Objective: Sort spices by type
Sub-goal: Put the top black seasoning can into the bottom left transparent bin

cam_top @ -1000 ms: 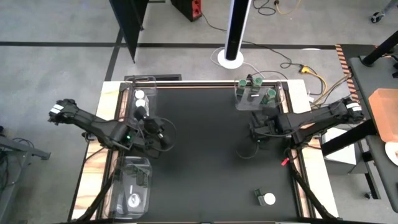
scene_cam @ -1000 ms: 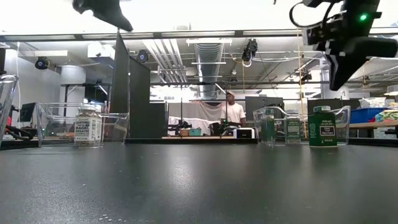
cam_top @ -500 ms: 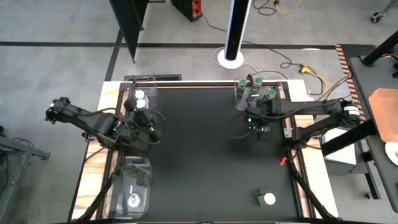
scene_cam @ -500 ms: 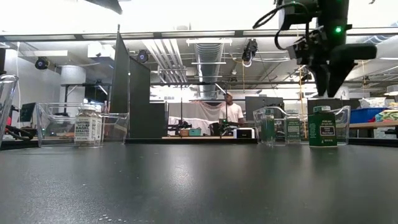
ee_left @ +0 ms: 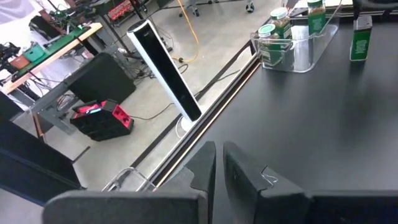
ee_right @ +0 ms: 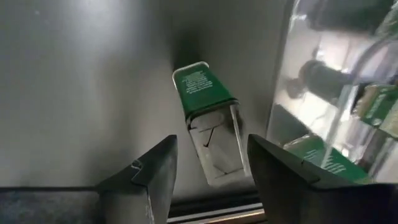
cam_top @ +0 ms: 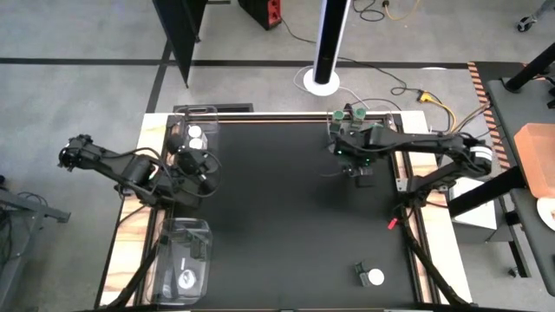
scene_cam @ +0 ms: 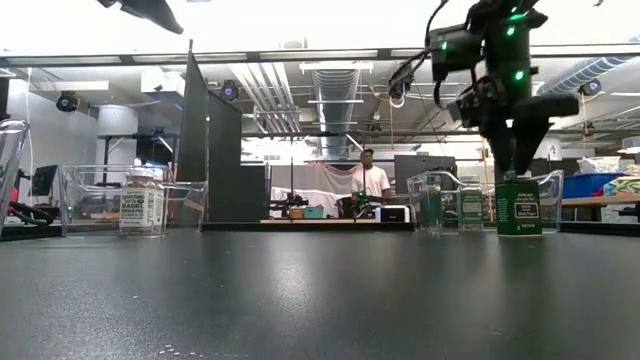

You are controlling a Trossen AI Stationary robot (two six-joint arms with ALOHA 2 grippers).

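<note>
A green rectangular spice tin point(ee_right: 204, 93) stands upright on the black table, just beside the clear far-right tray point(cam_top: 392, 130) that holds green-lidded spice jars point(cam_top: 378, 132). My right gripper point(ee_right: 211, 142) hangs open above the tin, pointing down, one finger to each side of it; the low view shows it over the tin point(scene_cam: 518, 208). My left gripper point(ee_left: 218, 167) is shut, holds nothing and is raised beside the far-left tray point(cam_top: 211, 139), which holds white-lidded jars point(cam_top: 195, 133).
A near-left clear tray point(cam_top: 163, 251) holds a white-lidded jar point(cam_top: 185, 279). Another white-lidded jar point(cam_top: 371, 277) lies on the table near its front right corner. The middle of the black table point(cam_top: 277, 217) is bare. A person stands far back in the room.
My right gripper has moved a short way over the table toward the far-right tray, come over the green tin and opened. My left gripper has drawn back toward the far-left tray and risen, staying shut.
</note>
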